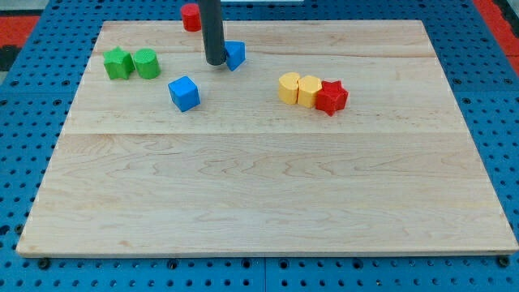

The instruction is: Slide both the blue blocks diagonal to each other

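A blue cube lies left of centre in the upper part of the wooden board. A second blue block lies up and to the right of it, partly hidden by the rod, so its shape is unclear. My tip stands at the left side of this second blue block, touching or almost touching it. The tip is above and a little right of the blue cube, with a clear gap between them.
A green star and a green cylinder sit side by side at the upper left. A red cylinder is at the top edge behind the rod. Two yellow blocks and a red star form a row at the centre right.
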### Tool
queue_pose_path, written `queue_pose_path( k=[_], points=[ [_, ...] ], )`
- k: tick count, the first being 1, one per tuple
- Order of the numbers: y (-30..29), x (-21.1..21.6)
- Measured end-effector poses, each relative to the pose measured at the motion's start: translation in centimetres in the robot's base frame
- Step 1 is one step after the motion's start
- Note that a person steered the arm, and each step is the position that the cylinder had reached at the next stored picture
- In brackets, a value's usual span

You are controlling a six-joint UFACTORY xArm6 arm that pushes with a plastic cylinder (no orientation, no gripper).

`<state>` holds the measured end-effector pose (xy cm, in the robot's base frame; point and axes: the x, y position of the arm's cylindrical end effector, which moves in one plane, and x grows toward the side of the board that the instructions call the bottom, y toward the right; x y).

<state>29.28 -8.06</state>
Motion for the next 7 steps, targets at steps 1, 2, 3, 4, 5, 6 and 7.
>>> queue_pose_path(
  k=[1, 2, 3, 4, 5, 6, 7],
  points=[
    [4.6, -1.5],
    [7.7, -2.5],
    [9.1, -2.5],
    [9.8, -0.4],
    [14.9, -0.4],
    [15.2, -6.2],
    [16.2, -3.0]
  ],
)
